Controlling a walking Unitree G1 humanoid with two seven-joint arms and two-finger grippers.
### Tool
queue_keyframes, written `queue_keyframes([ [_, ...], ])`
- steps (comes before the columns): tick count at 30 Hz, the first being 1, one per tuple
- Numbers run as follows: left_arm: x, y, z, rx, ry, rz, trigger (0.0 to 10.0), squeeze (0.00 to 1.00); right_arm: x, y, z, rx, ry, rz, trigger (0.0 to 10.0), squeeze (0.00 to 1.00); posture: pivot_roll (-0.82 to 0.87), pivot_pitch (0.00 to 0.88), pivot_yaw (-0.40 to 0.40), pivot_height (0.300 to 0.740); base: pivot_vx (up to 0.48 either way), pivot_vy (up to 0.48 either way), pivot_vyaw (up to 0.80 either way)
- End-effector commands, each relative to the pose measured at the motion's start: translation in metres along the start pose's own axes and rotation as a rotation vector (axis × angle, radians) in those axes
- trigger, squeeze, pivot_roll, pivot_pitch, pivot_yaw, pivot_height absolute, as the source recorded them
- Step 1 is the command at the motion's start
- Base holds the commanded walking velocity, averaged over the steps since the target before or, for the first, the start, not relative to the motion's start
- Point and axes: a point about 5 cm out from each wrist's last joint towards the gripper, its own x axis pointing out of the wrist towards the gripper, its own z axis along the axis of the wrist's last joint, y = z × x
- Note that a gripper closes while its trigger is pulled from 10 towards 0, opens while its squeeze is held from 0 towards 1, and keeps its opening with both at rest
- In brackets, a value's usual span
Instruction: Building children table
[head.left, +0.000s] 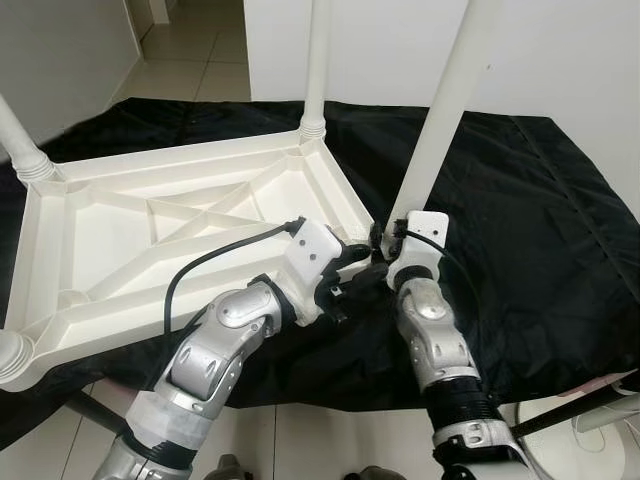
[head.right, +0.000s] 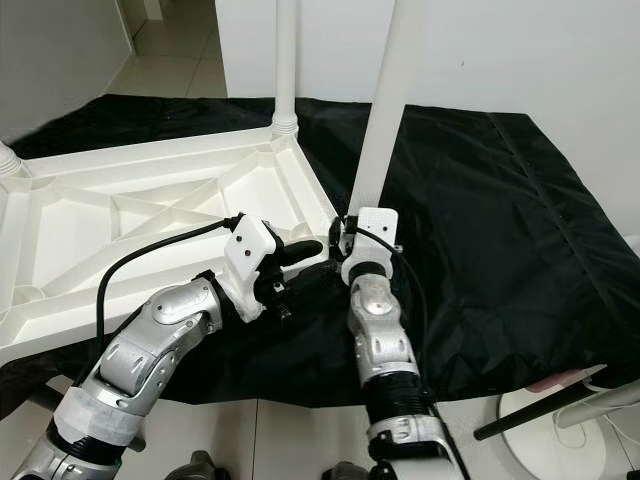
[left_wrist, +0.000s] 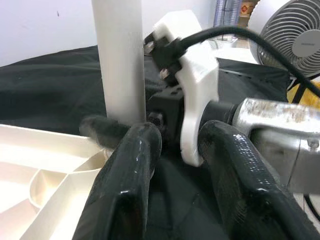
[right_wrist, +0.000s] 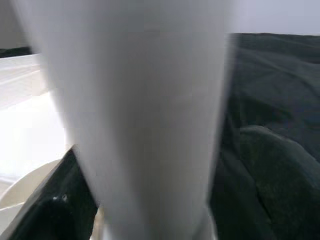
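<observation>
Nearest the camera, the two silver arms are seen reaching forward to the near right corner of the table top (head.left: 150, 240), which lies upside down on a black cloth (head.left: 530, 230).

The right gripper (head.left: 392, 240) is found at the foot of the loose leg (head.left: 440, 120). Its jaws are open around that leg, one black finger (right_wrist: 55, 210) being visible against the white tube in the right wrist view.

The left gripper (head.left: 365, 270) is placed just beside the right one, on its left, pointing toward the same corner. Its fingers (left_wrist: 130, 170) are spread apart and nothing is held between them.

The leg's long axis runs nearly upright, tilted slightly to the right toward its top. Its lower end is located at the corner of the table top; whether it is seated in a socket cannot be told. The right arm is judged the nearer and controlling one; the coming move is judged to turn on bringing the leg plumb over that corner.

Farther off, a fitted leg (head.left: 316, 60) stands upright at the far right corner, and another (head.left: 20, 140) at the far left.
</observation>
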Motion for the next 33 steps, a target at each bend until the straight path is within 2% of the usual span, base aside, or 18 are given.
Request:
queue_keyframes([
  [1, -0.001, -0.001, -0.001, 0.01, 0.012, 0.001, 10.0, 0.0, 0.0, -0.006, -0.003, -0.007, 0.003, 0.083, 10.0, 0.4, -0.02, 0.0, -0.03, 0.74, 0.0, 0.0, 0.0],
  [2, -0.001, 0.0, -0.001, 0.01, 0.012, 0.0, 10.0, 0.0, 0.001, -0.01, -0.004, -0.018, 0.006, 0.125, 10.0, 0.4, -0.02, 0.0, -0.027, 0.74, 0.0, 0.0, 0.0],
  [3, -0.001, -0.001, -0.001, 0.01, 0.013, -0.002, 10.0, 0.0, 0.001, -0.013, -0.004, -0.038, 0.003, 0.171, 10.0, 0.0, -0.02, 0.0, -0.027, 0.74, 0.0, 0.0, 0.0],
  [11, 0.0, 0.0, -0.001, 0.012, 0.012, -0.008, 10.0, 0.0, 0.003, -0.018, -0.004, -0.086, 0.002, 0.286, 10.0, 0.0, -0.02, 0.0, -0.023, 0.74, 0.0, 0.0, 0.0],
  [13, 0.001, 0.001, 0.0, 0.017, 0.01, -0.01, 10.0, 0.0, 0.008, -0.015, -0.005, -0.137, 0.01, 0.424, 10.0, 0.0, -0.02, 0.0, -0.021, 0.74, 0.0, 0.0, 0.0],
  [14, 0.001, 0.001, 0.0, 0.017, 0.01, -0.01, 10.0, 0.0, 0.008, -0.015, -0.005, -0.137, 0.01, 0.424, 10.0, 0.0, -0.02, 0.0, -0.021, 0.74, 0.0, 0.0, 0.0],
  [17, 0.002, 0.001, 0.001, 0.021, 0.008, -0.013, 10.0, 0.0, 0.015, -0.011, -0.002, -0.166, 0.013, 0.535, 10.0, 0.0, -0.02, 0.0, -0.012, 0.74, 0.0, 0.0, 0.0],
  [23, 0.003, 0.003, 0.003, 0.029, 0.007, -0.009, 10.0, 0.0, 0.024, -0.01, -0.001, -0.202, 0.038, 0.607, 10.0, 0.0, -0.01, 0.0, -0.013, 0.74, 0.0, 0.0, 0.0],
  [24, 0.003, 0.004, 0.003, 0.031, 0.006, -0.008, 10.0, 0.0, 0.025, -0.012, -0.002, -0.206, 0.051, 0.616, 8.3, 0.0, -0.01, 0.0, -0.013, 0.74, 0.0, 0.0, 0.0],
  [25, 0.002, 0.004, 0.004, 0.032, 0.005, -0.006, 10.0, 0.0, 0.026, -0.014, -0.004, -0.21, 0.06, 0.623, 3.6, 0.0, -0.01, 0.0, -0.015, 0.74, 0.0, 0.0, 0.0],
  [26, 0.002, 0.004, 0.004, 0.032, 0.005, -0.006, 10.0, 0.0, 0.026, -0.014, -0.004, -0.21, 0.06, 0.623, 3.6, 0.0, -0.01, 0.0, -0.015, 0.74, 0.0, 0.0, 0.0],
  [27, 0.002, 0.004, 0.004, 0.034, 0.005, -0.003, 10.0, 0.0, 0.026, -0.016, -0.005, -0.21, 0.073, 0.631, 0.0, 0.0, -0.01, 0.0, -0.017, 0.74, 0.0, 0.0, 0.0],
  [33, 0.001, 0.004, 0.004, 0.031, 0.004, 0.003, 10.0, 0.0, 0.022, -0.023, -0.012, -0.198, 0.103, 0.657, 0.0, 0.0, -0.01, 0.0, -0.019, 0.74, 0.0, 0.0, 0.0],
])
